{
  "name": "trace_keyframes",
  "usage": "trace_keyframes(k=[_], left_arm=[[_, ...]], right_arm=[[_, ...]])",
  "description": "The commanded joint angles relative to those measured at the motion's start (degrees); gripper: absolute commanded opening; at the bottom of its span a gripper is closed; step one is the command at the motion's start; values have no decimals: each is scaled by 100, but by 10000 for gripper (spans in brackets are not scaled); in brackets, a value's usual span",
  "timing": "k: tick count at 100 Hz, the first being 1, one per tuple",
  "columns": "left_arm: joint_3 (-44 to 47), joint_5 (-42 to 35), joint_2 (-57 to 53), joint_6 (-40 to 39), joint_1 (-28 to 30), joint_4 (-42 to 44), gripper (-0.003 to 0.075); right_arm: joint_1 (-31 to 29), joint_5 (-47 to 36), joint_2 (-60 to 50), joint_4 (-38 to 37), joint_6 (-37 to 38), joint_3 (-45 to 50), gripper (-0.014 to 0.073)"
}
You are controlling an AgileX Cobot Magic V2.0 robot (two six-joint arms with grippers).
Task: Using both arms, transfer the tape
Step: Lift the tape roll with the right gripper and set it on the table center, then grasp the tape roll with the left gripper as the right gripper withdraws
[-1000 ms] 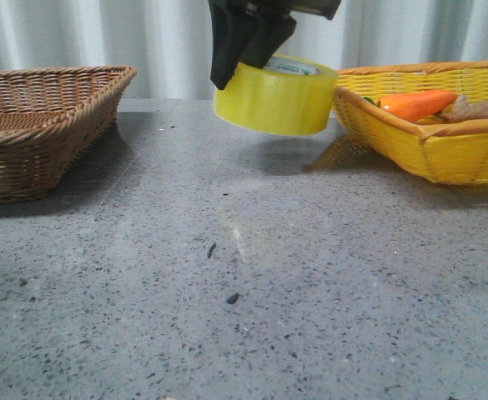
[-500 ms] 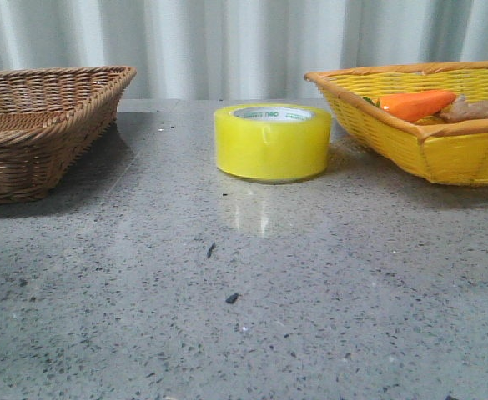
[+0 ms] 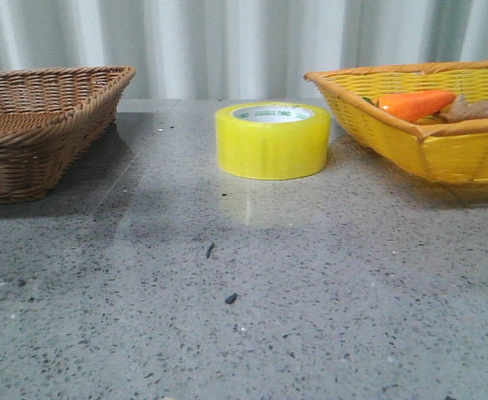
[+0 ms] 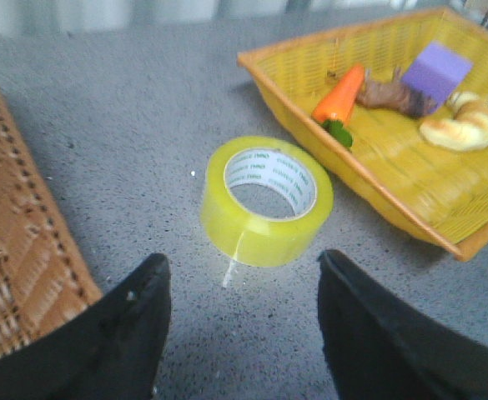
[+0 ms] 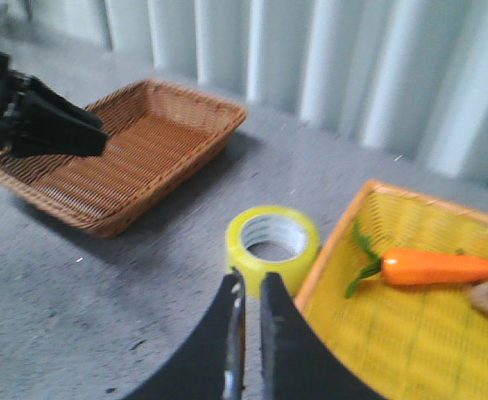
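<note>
Nearest, the left tool is hovering w/ jaws spread wide, holding nothing. The tape is lying flat on the bench, btwn the brown basket and yellow basket. Right tool is nearly closed, empty (apparently 1 of 2 legs done); left pickup probably remaining.

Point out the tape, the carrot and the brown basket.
tape [image 3: 272,150], front view, yellow outer wall.
carrot [image 3: 415,104], front view, orange body.
brown basket [image 3: 68,112], front view, woven side wall.
</note>
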Motion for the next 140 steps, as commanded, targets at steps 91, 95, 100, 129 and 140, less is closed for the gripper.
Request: trace_keyframes(k=[91, 95, 100, 129, 140], left_arm=[[-3757, 1865, 3749, -248, -281, -152, 505], [-3757, 1771, 3809, -273, -281, -152, 505], [-3757, 1680, 3881, -274, -281, -152, 505], [-3757, 1593, 4263, -274, -281, -137, 465], [-3757, 1593, 4315, -274, -281, -147, 321]], right_arm=[[2, -702, -2279, 87, 327, 1284, -42], [2, -702, -2279, 87, 327, 1284, -42], [2, -702, -2279, 98, 327, 1284, -42], [2, -668, -2279, 175, 327, 1284, -42], [2, -668, -2279, 175, 327, 1284, -41]])
